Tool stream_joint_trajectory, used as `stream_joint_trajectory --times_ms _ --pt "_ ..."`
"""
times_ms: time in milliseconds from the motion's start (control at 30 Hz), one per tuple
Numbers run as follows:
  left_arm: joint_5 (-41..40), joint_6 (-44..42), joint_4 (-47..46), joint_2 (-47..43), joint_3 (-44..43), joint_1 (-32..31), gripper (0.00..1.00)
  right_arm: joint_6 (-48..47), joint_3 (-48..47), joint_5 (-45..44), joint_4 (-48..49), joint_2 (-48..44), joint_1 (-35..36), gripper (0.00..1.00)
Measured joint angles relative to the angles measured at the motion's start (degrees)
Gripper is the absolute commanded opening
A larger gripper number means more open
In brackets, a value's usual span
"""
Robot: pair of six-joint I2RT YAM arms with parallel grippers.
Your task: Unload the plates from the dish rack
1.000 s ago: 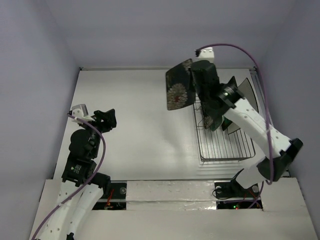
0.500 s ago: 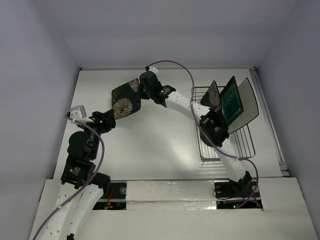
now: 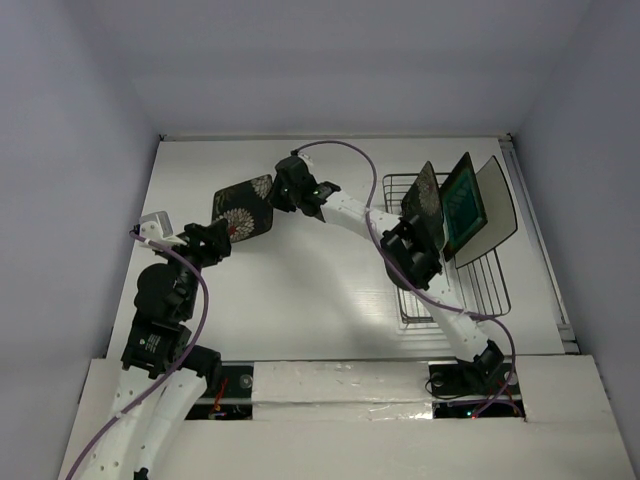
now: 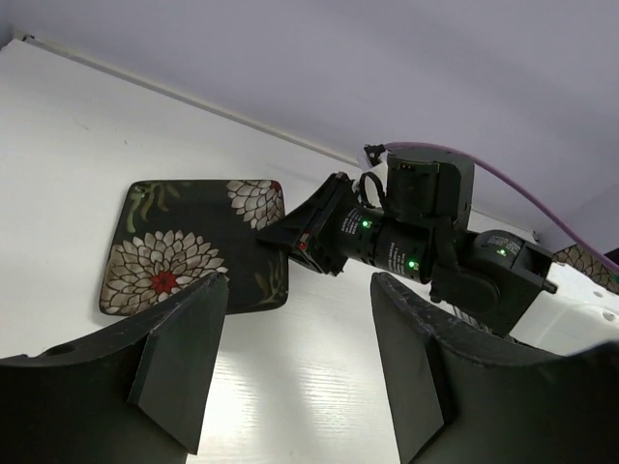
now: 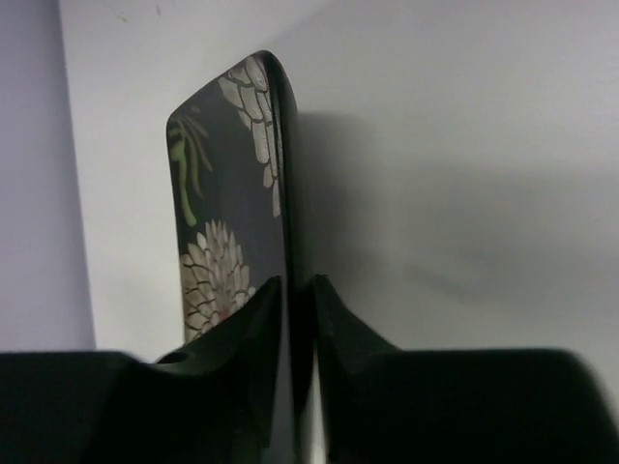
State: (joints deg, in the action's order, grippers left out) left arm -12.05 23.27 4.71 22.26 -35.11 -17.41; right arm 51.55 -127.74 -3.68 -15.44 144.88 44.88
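My right gripper [image 3: 290, 192] is shut on the edge of the black square plate with flowers [image 3: 243, 208] and holds it nearly flat, low over the table's left-centre. I cannot tell whether it touches the table. The right wrist view shows the plate [image 5: 227, 193] edge-on between the shut fingers of the right gripper [image 5: 300, 290]. My left gripper [image 3: 207, 243] is open and empty, just in front of the plate [image 4: 193, 246]. The wire dish rack [image 3: 455, 290] at the right holds three upright plates: a dark speckled one [image 3: 425, 195], the teal-centred one [image 3: 462, 205] and a grey-backed one [image 3: 497, 210].
The right arm [image 3: 410, 250] stretches from the rack's near left side across the table's middle. In the left wrist view the right gripper [image 4: 319, 232] and its wrist [image 4: 426, 222] fill the centre. Grey walls close in the back and both sides.
The right arm has swung the flowered plate from above the rack leftward across the table and lowered it near my left gripper. The left arm has barely moved.
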Motion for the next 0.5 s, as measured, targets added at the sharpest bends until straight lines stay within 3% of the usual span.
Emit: stream_joint_trajectory --times_ms 267,500 --pt "0.0 0.15 0.0 0.02 0.0 0.0 0.58 3.23 5.81 2.93 7.15 -0.11 -0.5 0.73" --pt "0.0 0.15 0.0 0.02 0.0 0.0 0.58 3.45 12.87 4.68 10.34 -3.85 -1.68 0.9"
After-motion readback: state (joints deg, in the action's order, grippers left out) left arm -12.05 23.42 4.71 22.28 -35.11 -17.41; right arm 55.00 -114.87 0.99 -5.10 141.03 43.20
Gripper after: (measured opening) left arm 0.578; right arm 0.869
